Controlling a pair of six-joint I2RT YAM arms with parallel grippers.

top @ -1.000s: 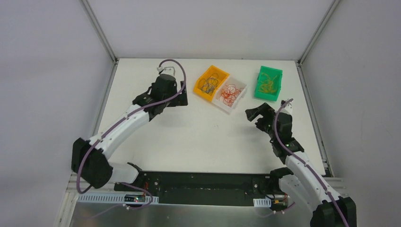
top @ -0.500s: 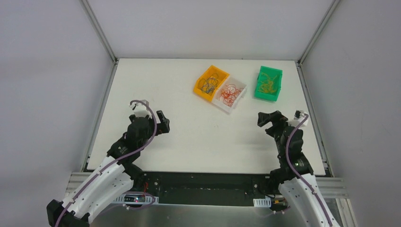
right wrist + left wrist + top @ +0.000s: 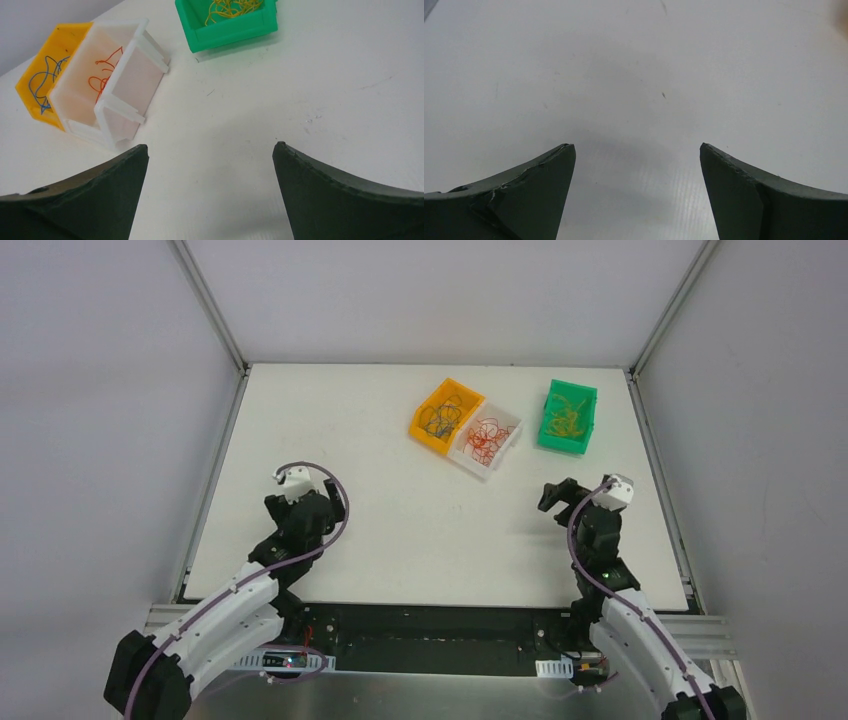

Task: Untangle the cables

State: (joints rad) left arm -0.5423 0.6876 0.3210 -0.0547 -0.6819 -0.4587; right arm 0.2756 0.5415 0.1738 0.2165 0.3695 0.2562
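The cables lie sorted in three bins at the back of the table. Blue and dark cables [image 3: 440, 418] fill the orange bin [image 3: 424, 435]. Red cables [image 3: 486, 434] sit in the white bin [image 3: 479, 468], yellow cables [image 3: 566, 418] in the green bin [image 3: 562, 445]. My left gripper [image 3: 325, 502] hovers open over bare table at the near left, nothing between its fingers [image 3: 539, 190]. My right gripper [image 3: 555, 495] stands open at the near right, pointing toward the bins. In the right wrist view the blue cables [image 3: 44, 82], red cables [image 3: 102, 75] and yellow cables [image 3: 232, 7] show ahead of the right gripper [image 3: 210, 146].
The white table [image 3: 420, 530] is walled by grey panels left, right and behind. Metal rails [image 3: 210, 310] run along its side edges. The three bins cluster at the back right. The arm bases and a black strip [image 3: 430, 625] line the near edge.
The left arm has drawn back from the far middle of the table to the near left. The right arm has pulled back a little toward the near right. Both grippers remain open.
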